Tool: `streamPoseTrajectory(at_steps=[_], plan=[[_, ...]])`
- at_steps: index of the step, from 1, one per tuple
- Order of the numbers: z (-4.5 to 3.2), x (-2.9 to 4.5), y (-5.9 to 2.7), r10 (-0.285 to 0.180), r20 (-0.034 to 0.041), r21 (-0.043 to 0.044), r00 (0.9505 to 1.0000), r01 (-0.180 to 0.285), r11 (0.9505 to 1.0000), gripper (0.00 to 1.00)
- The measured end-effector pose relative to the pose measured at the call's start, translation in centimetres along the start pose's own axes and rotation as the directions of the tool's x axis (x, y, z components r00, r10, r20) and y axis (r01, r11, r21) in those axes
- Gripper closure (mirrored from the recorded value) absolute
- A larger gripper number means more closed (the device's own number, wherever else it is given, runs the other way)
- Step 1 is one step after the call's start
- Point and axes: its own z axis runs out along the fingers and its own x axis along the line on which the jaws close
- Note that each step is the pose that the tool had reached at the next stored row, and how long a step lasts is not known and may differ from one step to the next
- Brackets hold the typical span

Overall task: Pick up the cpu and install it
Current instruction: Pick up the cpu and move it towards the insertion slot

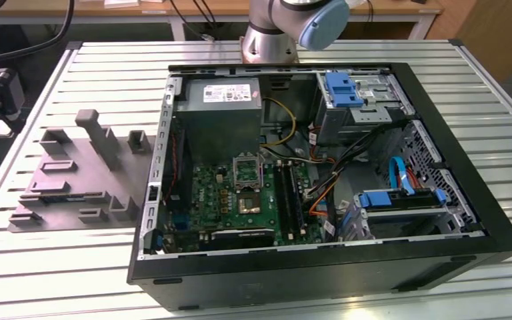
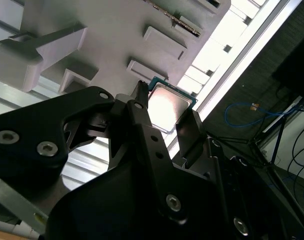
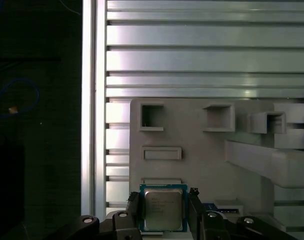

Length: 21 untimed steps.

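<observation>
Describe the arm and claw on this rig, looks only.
In the exterior view the arm is a silver-grey metal tube with a rounded light-blue cap on its joint. In the second wrist view the claw is matte black, built from flat, angular link plates pinned together and dotted with silver screw heads. I can make out no cables or markings on it.

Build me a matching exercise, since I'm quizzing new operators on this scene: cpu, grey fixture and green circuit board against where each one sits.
Things:
1. cpu
2. grey fixture
3. green circuit board

Places:
A. lying flat inside the open black case
B. on the slatted table, at the exterior view's left of the case
C. held between the fingers of the gripper, above the fixture

Pairs: 1-C, 2-B, 3-A
</observation>
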Motion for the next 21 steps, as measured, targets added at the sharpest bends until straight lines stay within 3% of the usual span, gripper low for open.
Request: streamPoseTrajectory(at_steps=[21], plan=[[-0.5, 0.0, 0.01, 0.0, -0.0001, 0.0, 1.0, 0.0, 1.0, 0.53]])
